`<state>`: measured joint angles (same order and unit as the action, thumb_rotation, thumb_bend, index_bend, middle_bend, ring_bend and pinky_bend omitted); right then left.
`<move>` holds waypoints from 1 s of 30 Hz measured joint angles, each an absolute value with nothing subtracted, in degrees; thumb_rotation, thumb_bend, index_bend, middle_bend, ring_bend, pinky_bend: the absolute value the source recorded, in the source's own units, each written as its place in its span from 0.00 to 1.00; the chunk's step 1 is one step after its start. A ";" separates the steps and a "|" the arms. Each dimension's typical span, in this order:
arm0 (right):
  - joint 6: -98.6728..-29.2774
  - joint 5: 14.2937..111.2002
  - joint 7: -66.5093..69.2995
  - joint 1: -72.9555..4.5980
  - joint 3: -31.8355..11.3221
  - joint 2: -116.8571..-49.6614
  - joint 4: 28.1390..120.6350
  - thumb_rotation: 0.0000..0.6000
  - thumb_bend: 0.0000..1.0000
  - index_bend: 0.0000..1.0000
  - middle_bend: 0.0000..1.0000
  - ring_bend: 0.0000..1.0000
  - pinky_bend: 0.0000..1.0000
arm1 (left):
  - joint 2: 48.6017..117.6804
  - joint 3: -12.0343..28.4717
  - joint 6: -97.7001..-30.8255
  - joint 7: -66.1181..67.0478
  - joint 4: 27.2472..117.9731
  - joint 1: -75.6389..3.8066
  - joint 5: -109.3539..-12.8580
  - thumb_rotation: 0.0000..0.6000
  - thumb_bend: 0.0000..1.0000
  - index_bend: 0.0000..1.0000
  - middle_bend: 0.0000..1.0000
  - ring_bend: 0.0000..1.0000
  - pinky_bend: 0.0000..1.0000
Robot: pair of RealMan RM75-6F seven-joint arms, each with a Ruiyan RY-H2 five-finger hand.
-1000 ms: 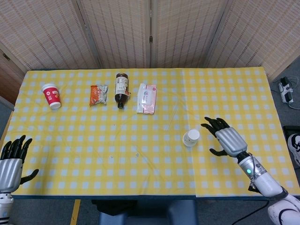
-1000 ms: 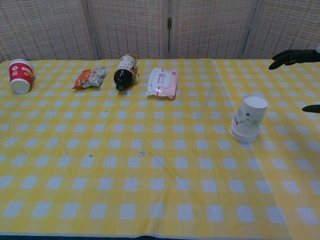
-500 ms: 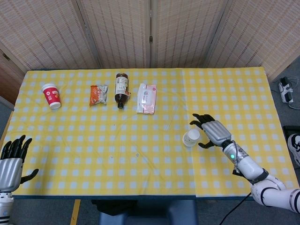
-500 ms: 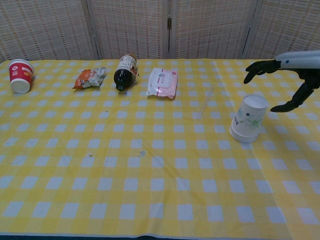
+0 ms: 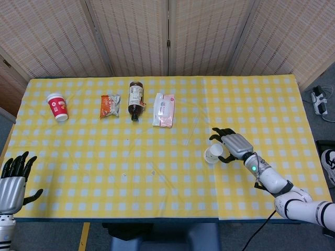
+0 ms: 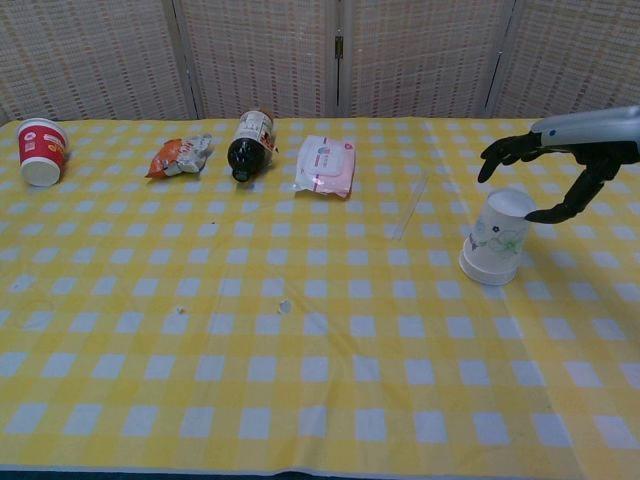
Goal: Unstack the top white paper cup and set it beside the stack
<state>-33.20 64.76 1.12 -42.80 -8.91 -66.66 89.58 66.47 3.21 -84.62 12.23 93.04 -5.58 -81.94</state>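
Observation:
The stack of white paper cups (image 5: 213,153) (image 6: 497,237) stands upside down, slightly tilted, on the yellow checked tablecloth, right of centre. My right hand (image 5: 232,144) (image 6: 560,150) hovers just right of and above the stack, fingers spread around its top; I see no grip on it. My left hand (image 5: 12,176) rests open at the table's front left corner, far from the cups; it does not show in the chest view.
Along the far side lie a red and white cup (image 5: 57,107), an orange snack packet (image 5: 110,105), a dark bottle (image 5: 135,99) on its side and a pink wipes pack (image 5: 164,110). The table's front edge runs close below my right forearm.
My right hand has moved left toward the cup stack and its fingers now arch over the stack's top. The left hand and the cups have not moved.

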 measured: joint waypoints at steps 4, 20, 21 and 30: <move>-32.93 64.34 0.87 -43.37 -8.29 -66.89 89.61 1.00 0.40 0.23 0.05 0.06 0.00 | 66.58 3.23 -84.54 12.19 92.93 -5.63 -81.95 1.00 0.23 0.14 0.01 0.02 0.00; -33.77 62.75 0.43 -44.45 -7.41 -67.61 88.94 1.00 0.42 0.32 0.08 0.07 0.00 | 66.85 3.30 -83.94 12.05 92.50 -5.86 -81.58 1.00 0.23 0.11 0.01 0.02 0.00; -33.84 62.66 0.42 -44.50 -7.38 -67.66 88.90 1.00 0.43 0.32 0.08 0.07 0.00 | 66.88 3.30 -83.91 12.03 92.46 -5.87 -81.57 1.00 0.23 0.11 0.01 0.02 0.00; -34.76 62.52 0.62 -44.52 -7.33 -66.88 89.96 1.00 0.43 0.35 0.10 0.07 0.00 | 66.81 3.28 -83.52 11.93 92.49 -5.90 -81.15 1.00 0.22 0.10 0.01 0.02 0.00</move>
<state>-34.76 62.52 0.62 -44.52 -7.33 -66.88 89.96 66.81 3.28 -83.52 11.93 92.49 -5.90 -81.15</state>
